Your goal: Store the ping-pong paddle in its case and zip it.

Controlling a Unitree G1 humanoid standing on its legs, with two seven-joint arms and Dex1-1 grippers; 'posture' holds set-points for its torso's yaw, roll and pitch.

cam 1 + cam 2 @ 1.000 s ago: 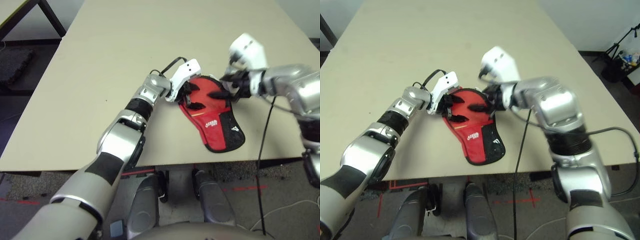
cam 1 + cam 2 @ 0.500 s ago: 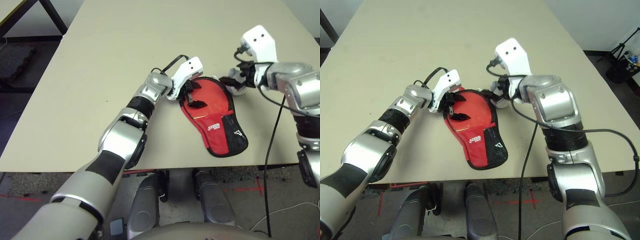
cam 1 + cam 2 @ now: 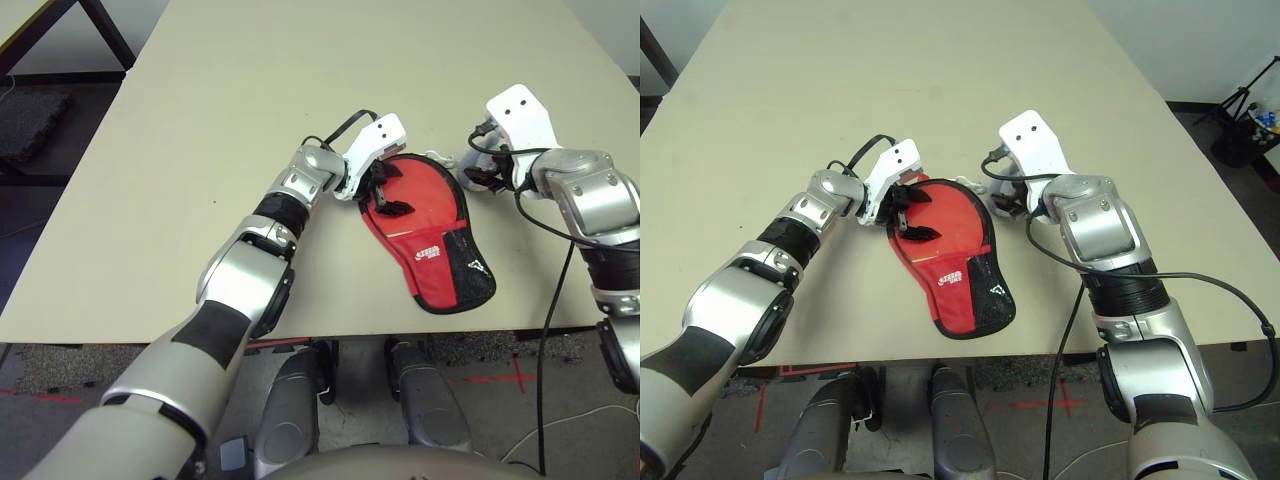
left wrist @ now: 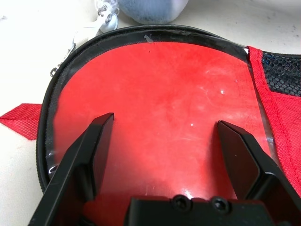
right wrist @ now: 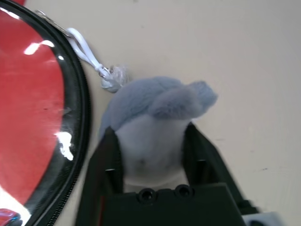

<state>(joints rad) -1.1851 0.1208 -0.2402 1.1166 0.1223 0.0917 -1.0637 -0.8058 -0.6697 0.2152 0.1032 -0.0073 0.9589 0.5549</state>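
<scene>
**Apparently inside the red case under the left gripper: the paddle**

Flat on the table (image 3: 250,100), directly beneath the left gripper (image 4: 165,117): the case (image 3: 428,268), with rounded end under the fingers and narrower end reaching from there towards the robot. Visible through its clear window (image 5: 64,136), below the left gripper: a round red face, apparently the paddle (image 4: 141,84); hard to be certain through the film. Hidden from sight: any handle. Black mesh (image 4: 282,75) and white lettering (image 3: 428,252) on the part nearer the robot than the left gripper. Left fingers wide apart, with nothing clamped between; cannot tell whether touching the window.

Right gripper (image 5: 153,129) closing around the fluffy ball (image 5: 150,136), just beside the case's rounded end. Between this gripper and the black zipper edge (image 5: 83,113): a white cord (image 5: 83,49), linking ball and metal pull (image 5: 49,20). Cannot tell whether zipped all round.
</scene>
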